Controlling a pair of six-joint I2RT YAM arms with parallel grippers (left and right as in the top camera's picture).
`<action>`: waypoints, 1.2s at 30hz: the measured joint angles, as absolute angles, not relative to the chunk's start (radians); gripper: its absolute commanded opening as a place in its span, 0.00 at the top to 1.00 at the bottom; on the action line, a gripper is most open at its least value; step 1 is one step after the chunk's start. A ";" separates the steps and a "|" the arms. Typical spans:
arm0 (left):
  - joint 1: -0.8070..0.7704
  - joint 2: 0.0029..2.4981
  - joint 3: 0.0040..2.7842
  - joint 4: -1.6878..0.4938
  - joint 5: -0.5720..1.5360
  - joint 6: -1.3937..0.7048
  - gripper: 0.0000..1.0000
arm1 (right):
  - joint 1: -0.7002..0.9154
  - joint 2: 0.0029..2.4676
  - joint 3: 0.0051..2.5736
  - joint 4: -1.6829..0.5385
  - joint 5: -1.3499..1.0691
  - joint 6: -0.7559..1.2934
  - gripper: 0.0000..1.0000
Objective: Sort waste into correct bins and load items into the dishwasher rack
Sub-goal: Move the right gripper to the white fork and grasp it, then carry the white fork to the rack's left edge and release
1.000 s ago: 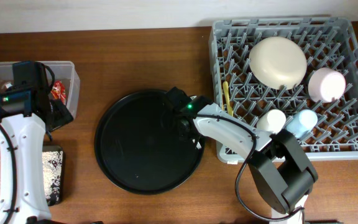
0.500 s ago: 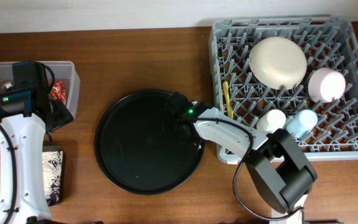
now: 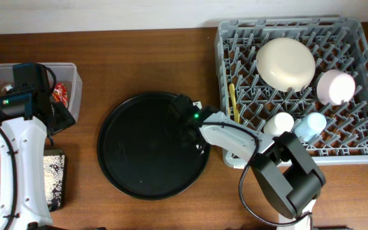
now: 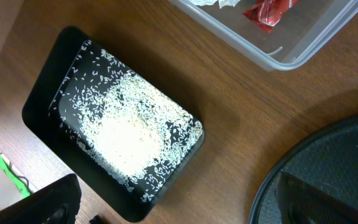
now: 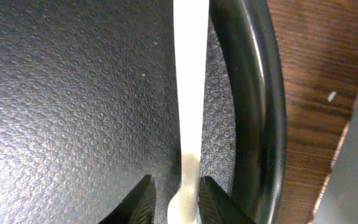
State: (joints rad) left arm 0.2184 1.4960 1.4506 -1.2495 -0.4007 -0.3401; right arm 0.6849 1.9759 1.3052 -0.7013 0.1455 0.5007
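Observation:
My right gripper is low over the right part of the large round black tray. In the right wrist view its fingers are closed in on a cream fork-like utensil that lies flat just inside the tray's rim. The grey dishwasher rack holds the cream bowl, pink bowl, white cup, light-blue cup and yellow fork. My left gripper is open and empty above the wood. The clear tub holds a red wrapper. The black rectangular tray holds rice.
The clear tub sits at the back left with the red wrapper in it. The black rectangular tray lies in front of it, partly under my left arm. The rack's left edge is close to the round tray's rim.
My right gripper has moved a little toward the table's front over the round tray's right side. The left arm has not moved.

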 measured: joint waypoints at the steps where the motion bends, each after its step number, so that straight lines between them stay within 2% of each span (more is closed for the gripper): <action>1: 0.218 1.496 1.451 -1.250 -0.401 -0.340 0.01 | 0.685 1.977 1.272 -0.654 0.149 0.501 0.74; 3: 0.218 1.496 1.451 -1.250 -0.401 -0.340 0.01 | 0.685 1.974 1.253 -0.619 0.154 0.497 0.84; 4: 0.218 1.496 1.451 -1.250 -0.401 -0.340 0.01 | 0.685 1.974 1.253 -0.612 0.152 0.500 0.96; 9: 0.218 1.496 1.451 -1.250 -0.401 -0.340 0.01 | 0.688 1.975 1.272 -0.626 0.150 0.489 0.96; 11: 0.218 1.496 1.451 -1.250 -0.401 -0.340 0.01 | 0.685 1.980 1.338 -0.708 0.153 0.467 0.96; 13: 0.218 1.496 1.451 -1.250 -0.401 -0.340 0.01 | 0.660 1.977 1.507 -0.862 0.152 0.460 0.96; 16: 0.218 1.496 1.451 -1.251 -0.401 -0.340 0.01 | 0.526 1.913 1.844 -1.188 0.151 0.445 0.96; 18: 0.218 1.496 1.451 -1.250 -0.401 -0.340 0.01 | 0.385 1.882 1.909 -1.242 0.158 0.433 0.96; 21: 0.218 1.496 1.451 -1.250 -0.401 -0.340 0.01 | 0.287 1.891 1.848 -1.214 0.157 0.427 0.96; 27: 0.218 1.496 1.451 -1.250 -0.401 -0.340 0.01 | 0.274 1.931 1.680 -1.076 0.133 0.382 0.96; 31: 0.218 1.496 1.451 -1.250 -0.401 -0.340 0.01 | 0.274 1.935 1.535 -0.904 0.065 0.370 0.96; 32: 0.218 1.496 1.451 -1.250 -0.401 -0.340 0.01 | 0.274 1.935 1.534 -0.899 0.061 0.364 0.93; 33: 0.218 1.496 1.451 -1.250 -0.401 -0.340 0.01 | 0.274 1.935 1.534 -0.896 0.060 0.362 0.77; 34: 0.218 1.496 1.451 -1.250 -0.401 -0.340 0.01 | 0.274 1.935 1.534 -0.896 0.058 0.359 0.68; 36: 0.218 1.496 1.451 -1.250 -0.401 -0.340 0.01 | 0.274 1.935 1.534 -0.883 0.054 0.359 0.58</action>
